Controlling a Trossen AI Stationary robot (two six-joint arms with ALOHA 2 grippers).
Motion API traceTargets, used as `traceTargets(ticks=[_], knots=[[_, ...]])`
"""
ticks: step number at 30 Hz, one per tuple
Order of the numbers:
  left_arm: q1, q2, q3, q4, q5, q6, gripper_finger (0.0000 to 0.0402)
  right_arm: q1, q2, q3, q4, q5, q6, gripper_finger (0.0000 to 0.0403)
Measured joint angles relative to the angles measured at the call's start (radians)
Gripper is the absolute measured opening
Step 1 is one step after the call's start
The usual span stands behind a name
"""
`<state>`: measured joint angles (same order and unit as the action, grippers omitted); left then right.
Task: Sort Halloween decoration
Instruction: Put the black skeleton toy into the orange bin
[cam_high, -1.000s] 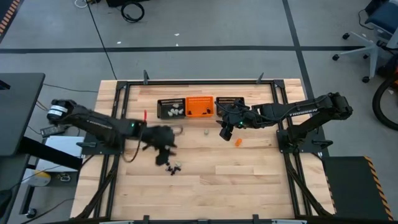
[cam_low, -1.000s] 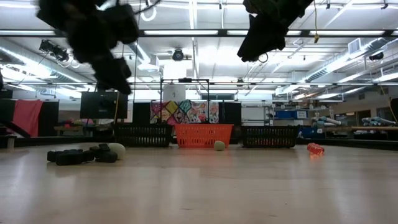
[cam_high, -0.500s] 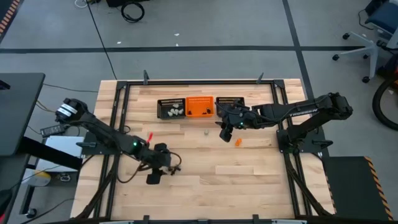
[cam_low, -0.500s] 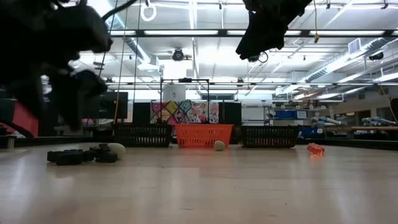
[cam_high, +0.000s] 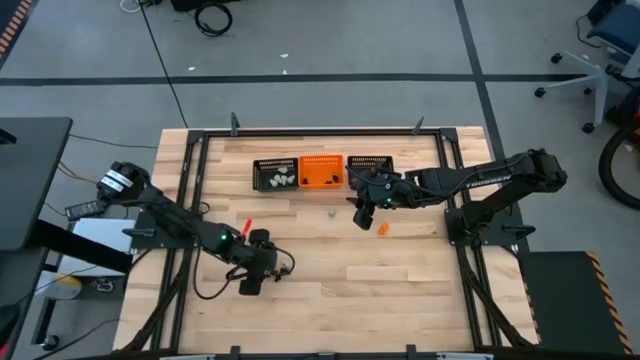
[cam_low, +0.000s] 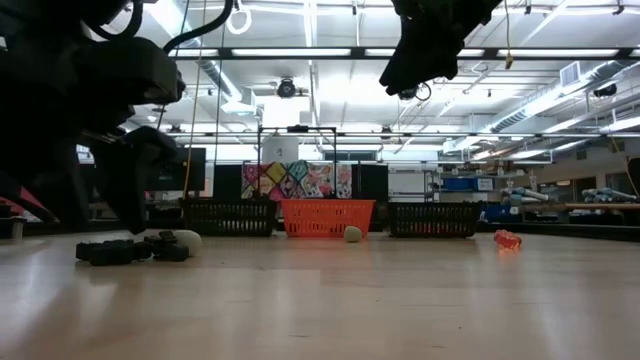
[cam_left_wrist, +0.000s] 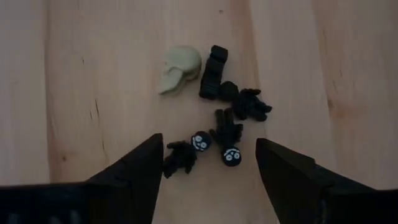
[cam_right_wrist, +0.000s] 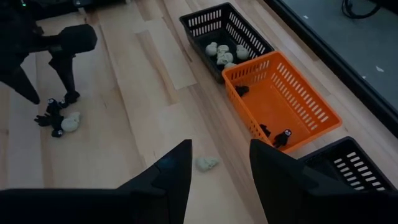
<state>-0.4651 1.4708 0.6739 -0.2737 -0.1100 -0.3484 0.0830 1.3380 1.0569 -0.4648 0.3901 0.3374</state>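
Observation:
A heap of small black trinkets (cam_left_wrist: 224, 134) lies on the wood beside a pale skull (cam_left_wrist: 179, 68). My left gripper (cam_left_wrist: 211, 171) hangs open just over the heap (cam_high: 276, 268), one finger on each side of it, touching nothing that shows. My right gripper (cam_right_wrist: 214, 168) is open and empty, high over the table's middle (cam_high: 362, 213). Below it lie a pale skull (cam_right_wrist: 207, 163) and, farther right, an orange trinket (cam_high: 382, 228). At the far edge, pale skulls lie in the left black basket (cam_right_wrist: 227, 40) and black trinkets in the orange basket (cam_right_wrist: 283, 102).
A second black basket (cam_high: 369, 165) stands to the right of the orange one. A black frame (cam_high: 320, 131) runs around the tabletop. Bare wood lies between the heap and the baskets and along the near edge.
My left gripper has swung from the table's middle toward the near edge and come down over the black heap, turning as it went; for the last half second it has barely moved. The trinkets lie where they were.

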Motion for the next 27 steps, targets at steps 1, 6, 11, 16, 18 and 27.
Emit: traceTargets(ticks=[1,6,11,16,18,27], knots=[[0.0,0.0,0.0,0.0,-0.001,0.007,0.0238,0.0,0.0,0.0,0.0,0.0,0.0,0.0165],[0.001,0.0,0.0,0.0,-0.002,0.047,0.0225,0.0,0.0,0.0,0.0,0.0,0.0,0.0165],[0.002,0.023,0.0,0.008,-0.002,0.073,0.021,0.0,0.0,0.0,0.0,0.0,0.0,0.0165],[0.002,0.074,0.001,0.082,0.003,0.044,0.0204,0.0,0.0,0.0,-0.002,0.0,0.0,0.0165],[0.005,0.092,0.002,0.088,0.0,0.005,0.0208,0.0,0.0,0.0,-0.006,0.0,0.0,0.0165],[0.011,0.114,0.006,0.048,0.018,-0.031,0.0195,0.0,0.0,0.0,-0.01,0.0,-0.018,0.0165]])
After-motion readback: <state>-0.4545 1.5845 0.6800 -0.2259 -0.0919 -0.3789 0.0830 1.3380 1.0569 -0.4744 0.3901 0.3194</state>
